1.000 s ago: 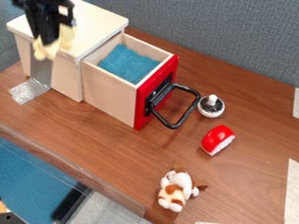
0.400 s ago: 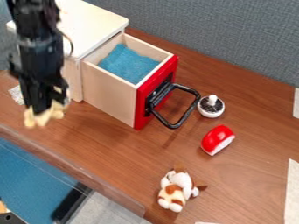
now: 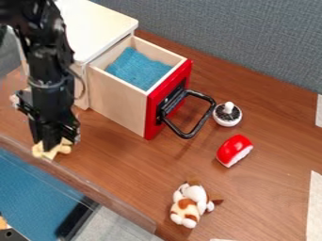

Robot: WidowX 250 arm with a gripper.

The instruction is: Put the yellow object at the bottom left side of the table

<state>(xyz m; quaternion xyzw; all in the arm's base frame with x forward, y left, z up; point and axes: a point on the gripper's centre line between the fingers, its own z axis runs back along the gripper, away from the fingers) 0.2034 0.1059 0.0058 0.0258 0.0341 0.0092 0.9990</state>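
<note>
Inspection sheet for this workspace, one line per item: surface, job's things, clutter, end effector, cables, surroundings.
Surface: brown wooden table, pale strip at its right edge; no spills seen.
Job's things: yellow object directly below the end effector, near the table's lower-left edge; contact with the table cannot be told.
Clutter: pale cabinet with red-fronted drawer pulled open, blue cloth inside; dark, white-rimmed lid with a white knob, red and white toy, brown and white plush toy to its right.
End effector: pointing down, at the yellow object.
Cables: thin dark loop beside the arm.
Surroundings: grey partition behind.
</note>
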